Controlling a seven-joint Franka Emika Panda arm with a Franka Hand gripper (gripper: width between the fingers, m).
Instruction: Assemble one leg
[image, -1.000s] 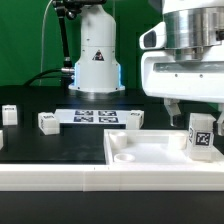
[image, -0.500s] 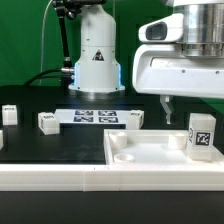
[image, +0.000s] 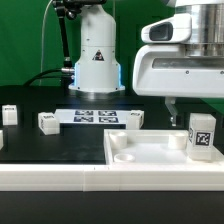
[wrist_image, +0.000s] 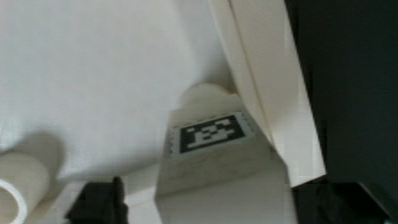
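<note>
My pincer (image: 168, 108) hangs released above the leg (image: 201, 136) standing in the panel (image: 140, 152) corner — next, I'd judge, close and grasp.

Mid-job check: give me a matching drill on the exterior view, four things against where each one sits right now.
Things:
1. marker board
2. leg
3. white panel
4. gripper

Places:
a. hangs above the panel, fingers open, holding nothing
b. flat on the black table, behind the panel
c. upright on the panel, toward the exterior view's right
d. nearest the camera, in front

Pairs: 1-b, 2-c, 3-d, 4-a
</note>
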